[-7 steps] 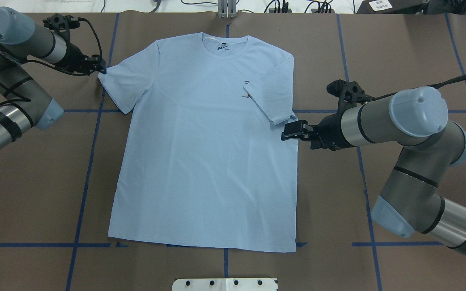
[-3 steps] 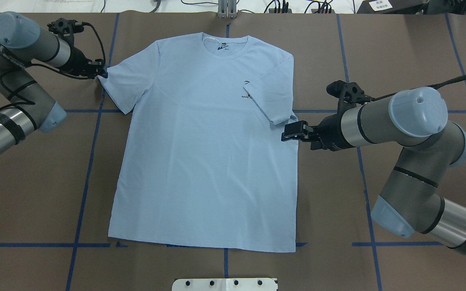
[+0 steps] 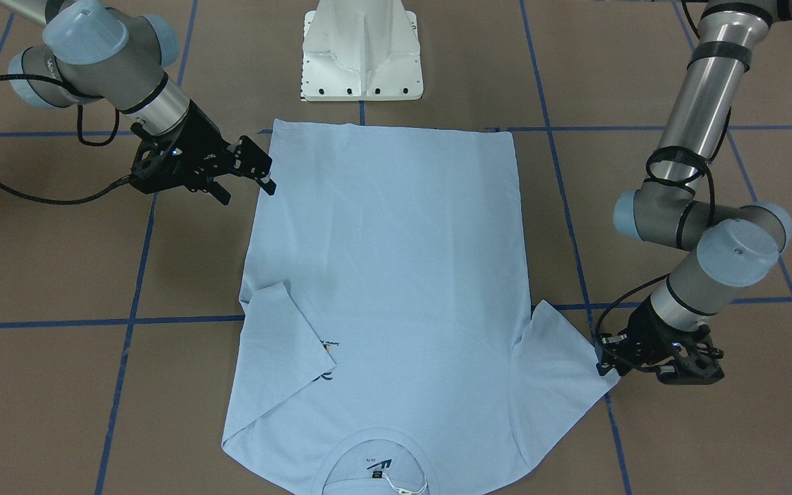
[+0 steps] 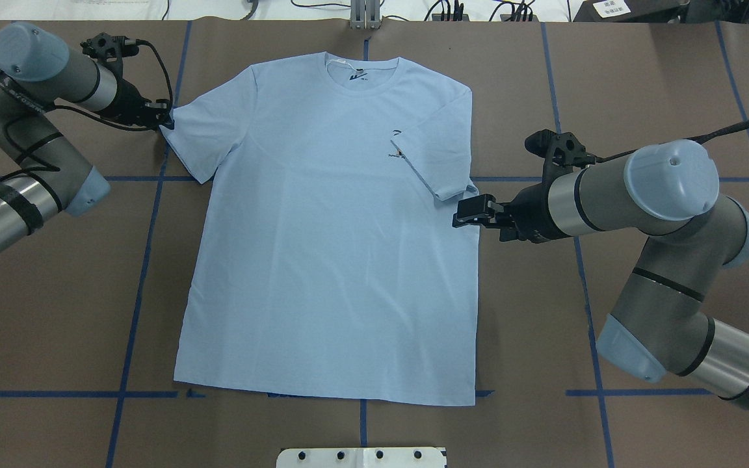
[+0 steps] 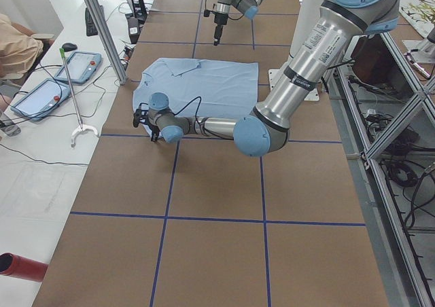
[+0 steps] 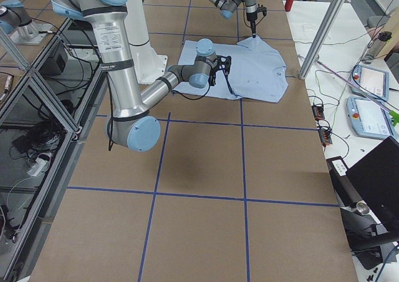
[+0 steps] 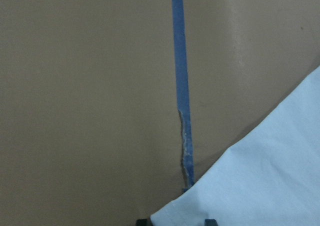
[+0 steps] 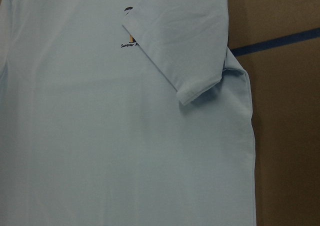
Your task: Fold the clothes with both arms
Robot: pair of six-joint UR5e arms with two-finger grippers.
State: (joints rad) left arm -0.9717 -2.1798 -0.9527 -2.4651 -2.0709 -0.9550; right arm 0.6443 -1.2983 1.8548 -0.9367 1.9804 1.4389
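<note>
T-shirt (image 4: 329, 260) flat | left pincer (image 4: 166, 120) open astride sleeve tip | right pincer (image 4: 458, 218) open at side edge | pedestal (image 3: 361, 55) near hem

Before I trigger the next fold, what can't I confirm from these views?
Whether the left gripper is gripping the T-shirt's spread sleeve: it is too small overhead, and the left wrist view's bottom edge cuts off the fingertips.
The chest print: it is partly covered by the folded-in sleeve in every view.
The neck label's wording: it is too small in both the overhead and front-facing views.

Left end effector (image 4: 166, 121) sits at the flat T-shirt's (image 4: 329, 260) sleeve edge.
</note>
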